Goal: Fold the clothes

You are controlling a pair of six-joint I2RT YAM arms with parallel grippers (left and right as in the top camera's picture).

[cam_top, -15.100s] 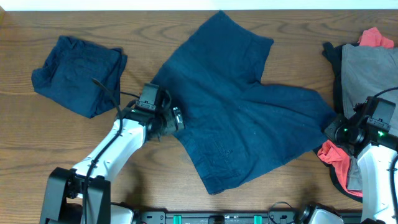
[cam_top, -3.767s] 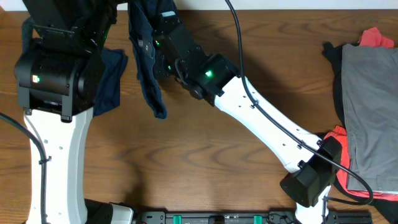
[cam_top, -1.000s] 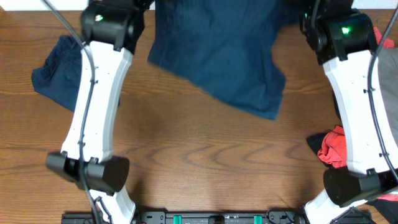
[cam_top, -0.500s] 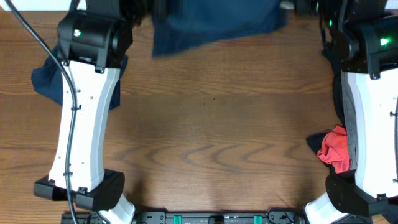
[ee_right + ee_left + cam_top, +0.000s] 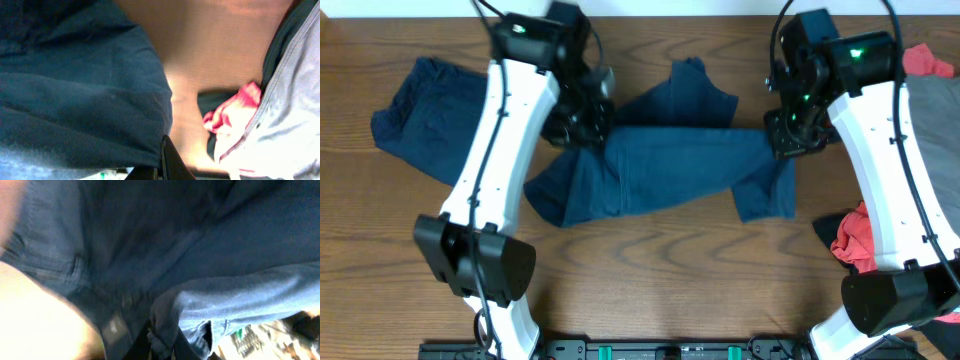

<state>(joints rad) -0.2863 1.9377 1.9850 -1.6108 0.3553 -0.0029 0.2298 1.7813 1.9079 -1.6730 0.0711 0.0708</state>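
Dark navy shorts, one of the clothes, stretch in a long band above the middle of the table, with one leg flap pointing to the far side. My left gripper is shut on their left end, and my right gripper is shut on their right end. In the left wrist view, navy cloth fills the frame and a bunched fold sits between the fingers. The right wrist view shows navy cloth pinched at the dark fingertip.
A second navy piece lies crumpled at the far left. At the right edge lies a grey garment over black cloth, with red cloth by it; both show in the right wrist view. Bare wood table spans the front.
Both arms have come down and toward the front from the far edge. The navy shorts, held up high before, now are stretched above the table between the grippers.
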